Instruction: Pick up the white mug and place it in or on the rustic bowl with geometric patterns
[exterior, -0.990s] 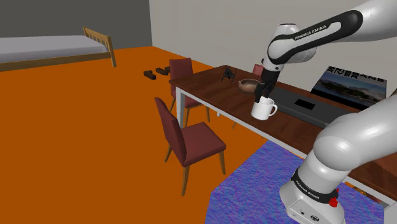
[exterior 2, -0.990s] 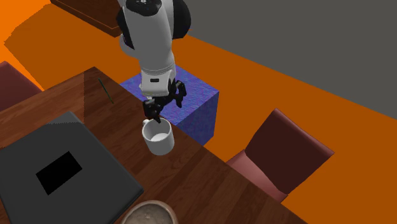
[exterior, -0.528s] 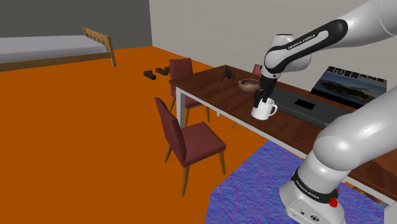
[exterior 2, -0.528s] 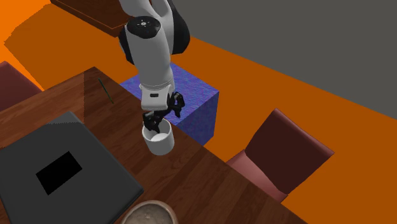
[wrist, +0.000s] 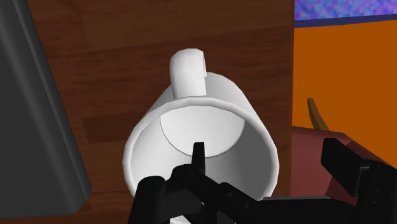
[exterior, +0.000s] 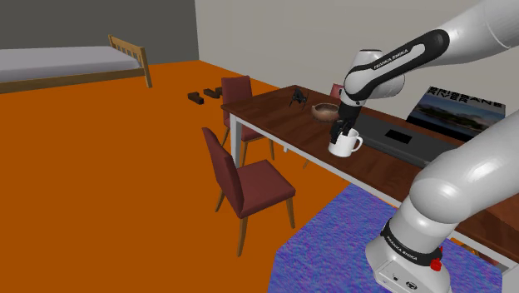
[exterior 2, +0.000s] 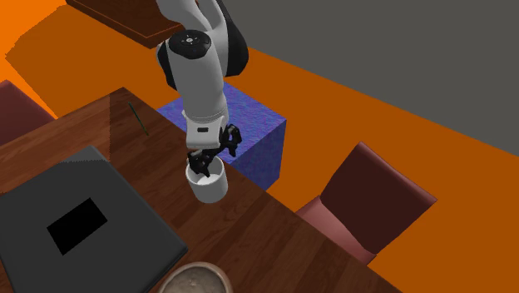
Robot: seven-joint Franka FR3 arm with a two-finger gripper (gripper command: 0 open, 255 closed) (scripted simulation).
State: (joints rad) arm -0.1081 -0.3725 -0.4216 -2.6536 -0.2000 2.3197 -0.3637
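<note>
Pincer [exterior: 339, 133] [exterior 2: 205, 163] [wrist: 270, 154]: lowered over the table [exterior: 274, 112] [exterior 2: 258, 241] [wrist: 114, 51], pointing down at the mug [exterior: 343, 147] [exterior 2: 210, 188] [wrist: 213, 95]. The fingers stand well apart. In the wrist view one fingertip [wrist: 198, 153] is inside the mug's mouth and the other [wrist: 340, 156] is outside its wall, so the rim lies between them. Neither pad is seen pressing on the wall, so the mug is not clasped.

Mug: white, upright, standing on the dark wooden table directly beneath the pincer, close to the table's edge. Its handle [wrist: 188, 70] is on the side of the mug away from the fingers.

Bowl [exterior: 325, 110] [exterior 2: 195, 279]: brown, on the same table, well apart from the pincer and mug.

Slab [exterior: 399, 137] [exterior 2: 83, 225] [wrist: 38, 127]: dark grey and flat, lying on the table just beside the mug, on the side away from the table edge.

Chair [exterior: 249, 179] [exterior 2: 366, 200] [wrist: 318, 137]: dark red, on the orange floor beyond the table edge nearest the pincer.

Stand [exterior 2: 249, 125]: a blue patterned box behind the arm.
</note>
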